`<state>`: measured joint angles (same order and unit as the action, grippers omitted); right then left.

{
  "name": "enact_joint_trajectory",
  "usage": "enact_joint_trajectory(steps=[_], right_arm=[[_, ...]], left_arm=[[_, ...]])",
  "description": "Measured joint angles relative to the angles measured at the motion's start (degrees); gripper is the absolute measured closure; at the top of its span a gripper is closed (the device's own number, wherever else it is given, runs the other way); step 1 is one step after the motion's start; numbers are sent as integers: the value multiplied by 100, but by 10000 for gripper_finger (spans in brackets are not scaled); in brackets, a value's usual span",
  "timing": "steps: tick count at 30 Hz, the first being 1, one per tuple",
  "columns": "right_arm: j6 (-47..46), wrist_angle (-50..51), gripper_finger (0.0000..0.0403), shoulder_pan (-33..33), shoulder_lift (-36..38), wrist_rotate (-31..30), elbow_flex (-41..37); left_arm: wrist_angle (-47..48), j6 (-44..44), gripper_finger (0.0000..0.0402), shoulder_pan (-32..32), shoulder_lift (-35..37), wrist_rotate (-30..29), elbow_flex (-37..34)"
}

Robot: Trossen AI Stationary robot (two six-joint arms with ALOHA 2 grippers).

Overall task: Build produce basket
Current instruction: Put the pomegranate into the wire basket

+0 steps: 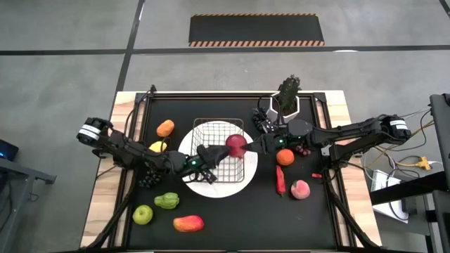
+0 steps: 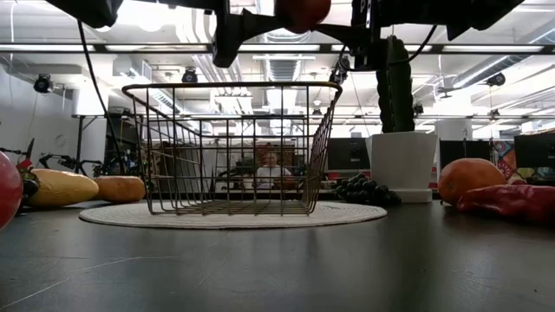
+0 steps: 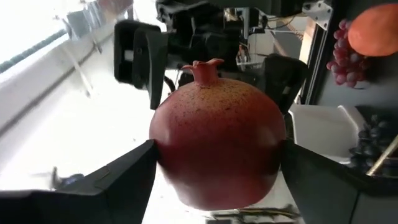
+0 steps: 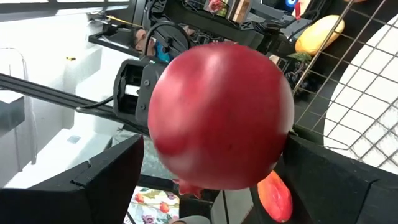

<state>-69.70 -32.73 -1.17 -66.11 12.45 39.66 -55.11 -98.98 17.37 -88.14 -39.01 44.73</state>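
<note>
A red pomegranate point(image 1: 238, 145) hangs in the air over the wire basket point(image 1: 219, 124), which stands on a round white plate point(image 1: 184, 153). My left gripper point(image 1: 225, 149) reaches it from the left and is shut on it point(image 3: 217, 155). My right gripper point(image 1: 252, 144) comes from the right and is open. Its two fingers stand close on either side of the same fruit point(image 4: 214, 155); whether they touch it I cannot tell. In the low view only the fruit's underside point(image 2: 303, 10) shows, above the basket's rim point(image 2: 232, 87). My left gripper pinches the pomegranate between its two fingers, on two opposite sides point(image 3: 163, 152) at its widest part. The crown point(image 3: 203, 68) stays free of both fingers. The fingers come about level from the table's left. The fruit is lifted clear, above the basket.
Left of the plate lie an orange fruit point(image 1: 165, 128), a yellow mango point(image 1: 157, 147), dark grapes point(image 1: 148, 179), a green pepper point(image 1: 167, 201), a green apple point(image 1: 143, 214) and a red-yellow mango point(image 1: 188, 223). To the right are an orange point(image 1: 285, 157), a chili point(image 1: 280, 180), a peach point(image 1: 301, 189) and a potted plant point(image 1: 287, 102).
</note>
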Motion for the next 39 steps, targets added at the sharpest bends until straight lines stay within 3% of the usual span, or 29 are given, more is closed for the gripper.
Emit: enact_joint_trajectory(steps=[19, 30, 39], right_arm=[[452, 87, 39, -114, 11, -46, 0], [521, 842, 39, -140, 11, -44, 0], [2017, 1507, 39, -199, 423, -56, 149]], left_arm=[[11, 2689, 101, 205, 0, -1162, 0], [234, 4008, 101, 264, -4, -2319, -2], [235, 4783, 101, 275, -4, -2754, -11]])
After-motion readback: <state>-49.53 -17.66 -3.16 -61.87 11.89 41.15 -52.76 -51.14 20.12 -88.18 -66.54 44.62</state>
